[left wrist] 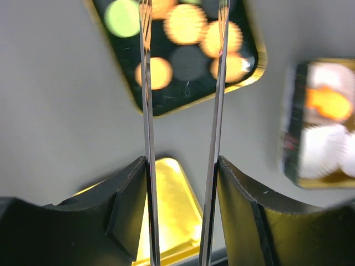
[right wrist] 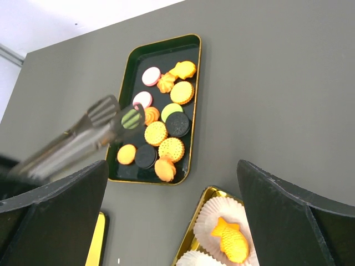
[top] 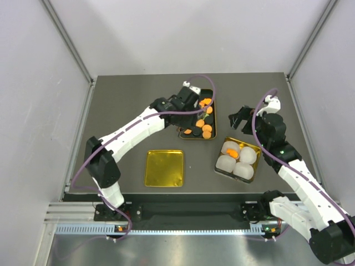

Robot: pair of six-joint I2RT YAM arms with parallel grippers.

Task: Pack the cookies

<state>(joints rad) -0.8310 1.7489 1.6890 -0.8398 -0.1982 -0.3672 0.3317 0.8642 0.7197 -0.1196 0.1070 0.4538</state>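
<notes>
Several cookies [right wrist: 156,133] in orange, pink, green and black lie in a black tray [right wrist: 194,83] with a gold rim, at the back middle of the table [top: 212,119]. My left gripper [top: 186,101] hovers over that tray, part open, holding a pair of metal tongs [right wrist: 83,138]; both blades [left wrist: 146,111] run along the inner faces of its fingers. In the right wrist view a green cookie [right wrist: 131,118] sits at the tongs' tips. My right gripper [top: 239,117] hangs open and empty to the right of the tray.
A gold box [top: 256,148] with white paper cups [top: 247,155] stands at front right. One cup holds an orange fish-shaped cookie [right wrist: 230,239]. A gold lid [top: 164,168] lies flat at front centre. Grey walls close in the sides and back.
</notes>
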